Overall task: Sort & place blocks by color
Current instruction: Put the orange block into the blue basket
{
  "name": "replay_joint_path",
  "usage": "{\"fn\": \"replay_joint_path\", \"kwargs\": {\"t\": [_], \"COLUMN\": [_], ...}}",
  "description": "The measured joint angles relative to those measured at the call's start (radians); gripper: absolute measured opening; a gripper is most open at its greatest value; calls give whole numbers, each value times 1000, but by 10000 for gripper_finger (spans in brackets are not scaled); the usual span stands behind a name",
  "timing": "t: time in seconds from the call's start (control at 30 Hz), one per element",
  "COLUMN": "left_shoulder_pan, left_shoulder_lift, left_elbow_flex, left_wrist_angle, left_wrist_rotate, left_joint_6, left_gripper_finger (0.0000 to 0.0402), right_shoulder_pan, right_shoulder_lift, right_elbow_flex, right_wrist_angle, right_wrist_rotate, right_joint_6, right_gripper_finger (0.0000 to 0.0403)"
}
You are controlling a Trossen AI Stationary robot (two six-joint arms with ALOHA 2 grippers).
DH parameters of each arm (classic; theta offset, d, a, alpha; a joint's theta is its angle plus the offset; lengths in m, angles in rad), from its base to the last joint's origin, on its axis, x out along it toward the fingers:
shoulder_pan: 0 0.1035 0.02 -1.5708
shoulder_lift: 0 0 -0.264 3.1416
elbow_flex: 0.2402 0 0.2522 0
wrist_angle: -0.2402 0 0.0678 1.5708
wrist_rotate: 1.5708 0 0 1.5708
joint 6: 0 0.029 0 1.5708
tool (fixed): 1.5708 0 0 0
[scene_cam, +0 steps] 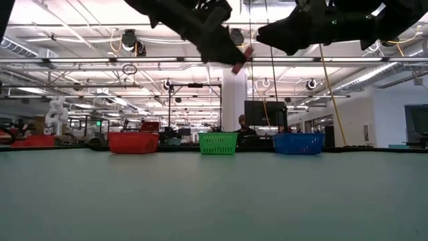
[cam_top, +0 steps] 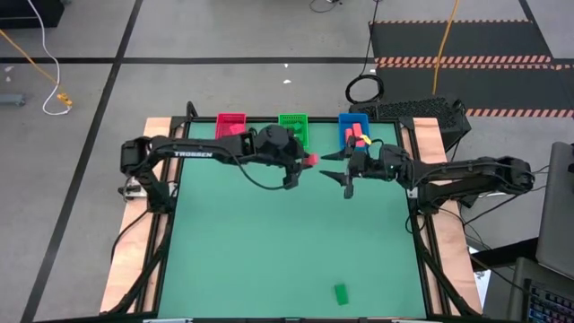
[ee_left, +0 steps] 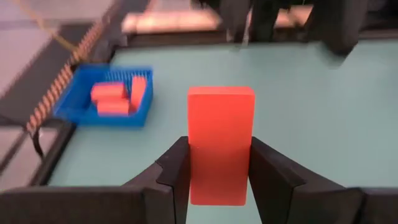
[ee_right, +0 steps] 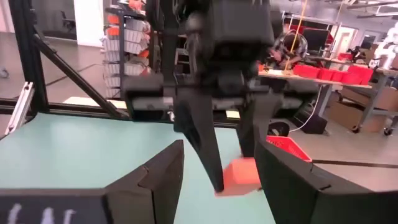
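The green table [cam_top: 269, 251] carries three bins along its far edge: a red bin [cam_top: 230, 124], a green bin [cam_top: 293, 126] and a blue bin [cam_top: 352, 128]. Both arms reach in above the middle of the far half, their pincers facing each other and close together. The left gripper [cam_top: 305, 161] hangs in the air near the green bin, clamped on a red block [ee_left: 221, 143] that sticks out past its fingertips toward the other arm. The right gripper [cam_top: 334, 167] hovers just opposite it, near the blue bin, with its fingers spread wide and holding nothing. Several red blocks [ee_left: 118, 98] lie in the blue bin. One green block [cam_top: 341, 293] lies alone near the table's front edge, well apart from both pincers.
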Motion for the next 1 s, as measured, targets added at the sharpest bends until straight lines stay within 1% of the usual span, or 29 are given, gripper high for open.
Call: {"fn": "replay_joint_path", "kwargs": {"t": [0.17, 0.23, 0.37, 0.57, 0.7, 1.0], "left_shoulder_pan": [-19, -23, -31, -52, -59, -62], "left_shoulder_lift": [-2, -1, -2, -2, -2, -2], "left_elbow_flex": [0, 0, 0, 0, 0, 0], "left_wrist_angle": [66, 86, 82, 105, 104, 117], "left_wrist_rotate": [-1, -2, -5, 0, -7, -10], "left_joint_6": [-8, -19, -29, -32, -32, -54], "left_gripper_finger": [127, 127, 127, 127, 127, 127], "right_shoulder_pan": [0, 0, 1, -6, -6, -5], "right_shoulder_lift": [31, 53, 87, 131, 139, 142], "right_elbow_flex": [0, 1, 1, 1, 1, 1], "right_wrist_angle": [36, 88, 145, 182, 187, 226], "right_wrist_rotate": [0, 3, 49, 51, 49, 47], "right_joint_6": [-3, -4, -16, -18, -17, -17], "right_gripper_finger": [192, 192, 199, 216, 223, 214]}}
